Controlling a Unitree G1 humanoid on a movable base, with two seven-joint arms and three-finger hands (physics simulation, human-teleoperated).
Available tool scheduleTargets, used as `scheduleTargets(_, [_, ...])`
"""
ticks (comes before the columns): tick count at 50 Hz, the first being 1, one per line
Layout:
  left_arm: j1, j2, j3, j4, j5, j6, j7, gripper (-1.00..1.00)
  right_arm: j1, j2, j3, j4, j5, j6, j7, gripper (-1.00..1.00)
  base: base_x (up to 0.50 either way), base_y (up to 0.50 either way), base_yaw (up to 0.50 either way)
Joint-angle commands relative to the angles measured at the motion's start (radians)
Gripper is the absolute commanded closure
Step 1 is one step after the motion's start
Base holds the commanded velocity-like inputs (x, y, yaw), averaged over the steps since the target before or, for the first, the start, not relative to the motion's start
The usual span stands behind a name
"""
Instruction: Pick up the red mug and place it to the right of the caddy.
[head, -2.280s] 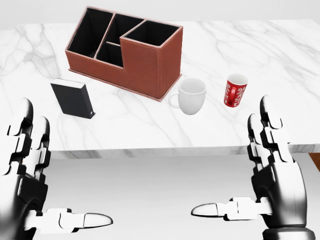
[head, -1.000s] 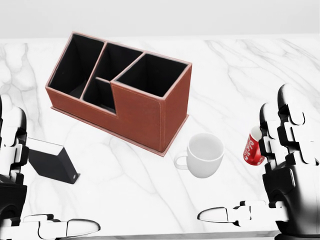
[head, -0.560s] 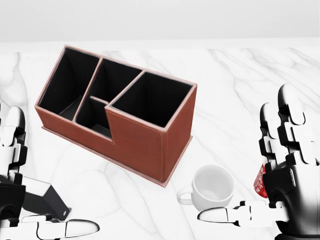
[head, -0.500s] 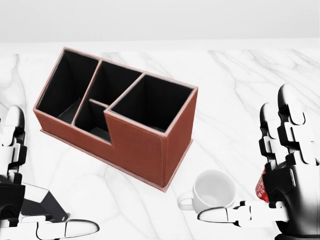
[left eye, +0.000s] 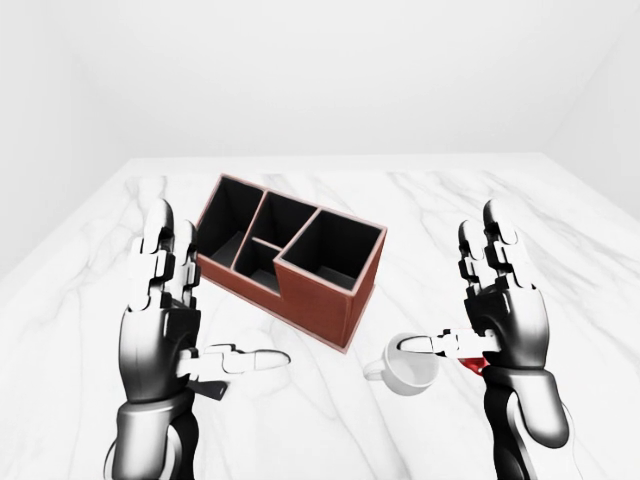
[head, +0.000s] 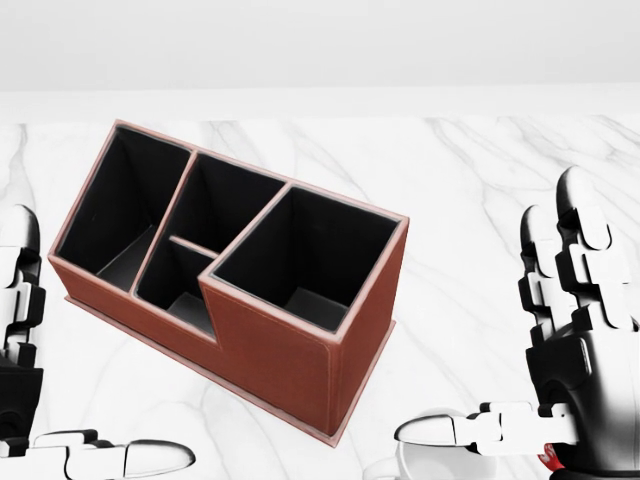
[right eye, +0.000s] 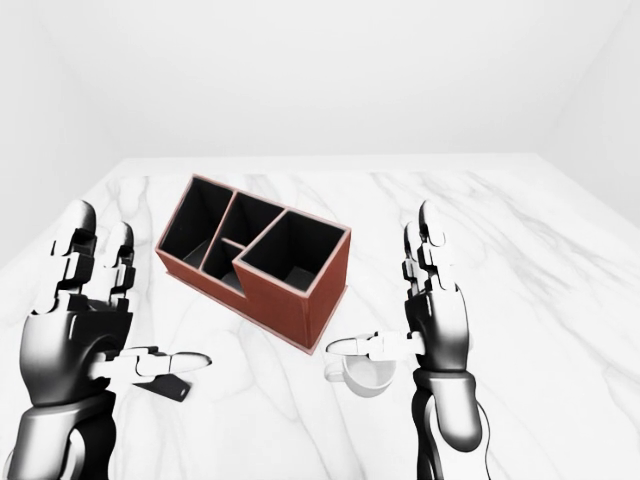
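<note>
To grasp cleanly, the spread, empty right hand (left eye: 500, 320) should drop beside the red mug (left eye: 474, 364), clear of the white mug (left eye: 408, 362) near the worktop's (left eye: 560, 230) bottom edge.

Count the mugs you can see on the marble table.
2. The white mug stands at the lower right of the caddy; the red mug is mostly hidden behind the right robot hand, only a sliver showing.

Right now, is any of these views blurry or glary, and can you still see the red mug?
Head view: sharp, flat even light, no glare; the caddy fills it, and only a red sliver shows beneath the right hand. Left-eye view: softer shading; the red mug peeks from behind that hand, beside the white mug.
</note>
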Motion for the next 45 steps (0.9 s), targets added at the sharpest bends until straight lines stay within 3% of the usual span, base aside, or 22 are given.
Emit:
scheduleTargets(1, [0.007, -0.001, 0.001, -0.008, 0.000, 0.000, -0.002, -1.00, 0.002, 0.000, 0.000, -0.005, -0.003, 0.000, -0.002, -1.00, 0.36, 0.00, 0.00])
scheduleTargets(8, [0.002, -0.002, 0.006, 0.005, -0.001, 0.000, -0.002, -1.00, 0.001, 0.000, 0.001, 0.000, -0.013, 0.000, -0.006, -1.00, 0.31, 0.00, 0.00])
scheduleTargets(21, [0.004, -0.003, 0.011, 0.005, -0.003, 0.000, -0.004, -1.00, 0.011, 0.003, -0.009, -0.009, 0.035, 0.000, 0.018, -1.00, 0.00, 0.00, 0.00])
scheduleTargets(29, [0.007, -0.003, 0.008, 0.006, -0.001, 0.000, -0.002, -1.00, 0.004, 0.005, -0.021, -0.015, 0.045, 0.000, 0.012, -1.00, -0.04, -0.43, 0.00])
scheduleTargets(45, [0.009, -0.005, 0.022, 0.002, -0.007, 0.000, -0.010, -1.00, 0.012, 0.007, -0.027, -0.033, 0.047, 0.000, 0.002, -1.00, 0.00, 0.00, 0.00])
